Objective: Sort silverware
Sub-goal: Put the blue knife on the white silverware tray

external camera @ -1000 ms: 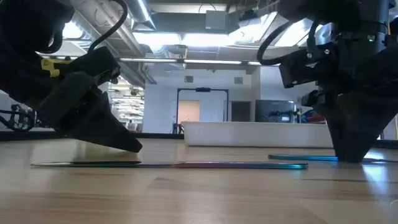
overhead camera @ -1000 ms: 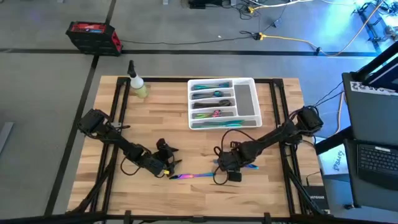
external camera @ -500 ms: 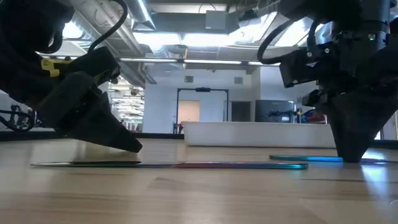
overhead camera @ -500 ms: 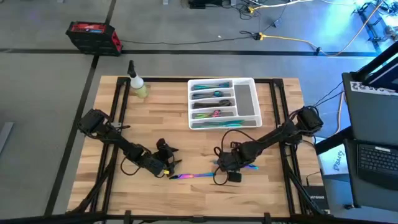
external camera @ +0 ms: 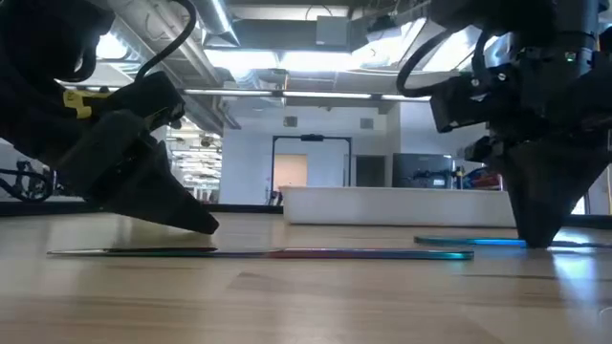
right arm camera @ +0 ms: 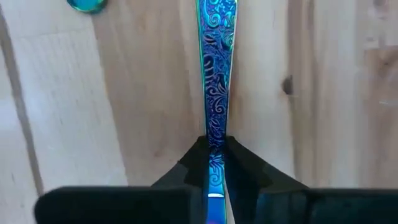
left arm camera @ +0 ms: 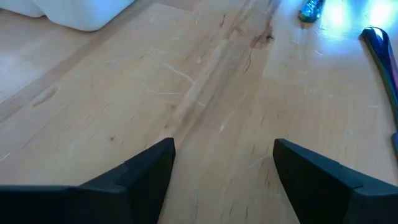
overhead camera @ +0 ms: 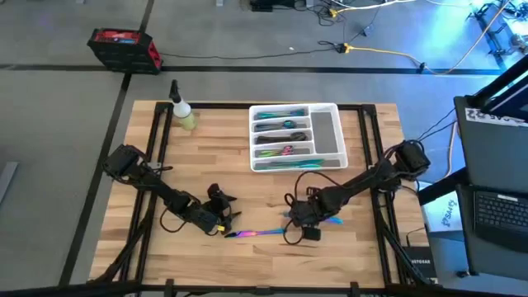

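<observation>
Blue and shiny, with curly patterns pressed into it, the handle (right arm camera: 214,93) sits right between my right pincer's (right arm camera: 212,163) fingers (right arm camera: 193,163). I am pinching it down low on the table (overhead camera: 210,140), I think so it does not slip when I lift it. It is thin and flat, so I have to grab it by its narrow edges.

My left pincer (left arm camera: 224,168) is spread wide and holds nothing. It rests close to the wood, near one end of a long rainbow piece (overhead camera: 256,234) that lies flat on the table between my two arms. I cannot tell if that piece is a knife, fork or spoon.

Most of the silverware (overhead camera: 280,132) is already in the white tray (overhead camera: 327,132) at the far side of the table. The tray has long slots, so each kind can lie in its own row. One wide slot looks empty.

Wood on the table is pale and smooth, with long lines. A little spray bottle (overhead camera: 183,114) stands near the far left corner, well away from my work.
</observation>
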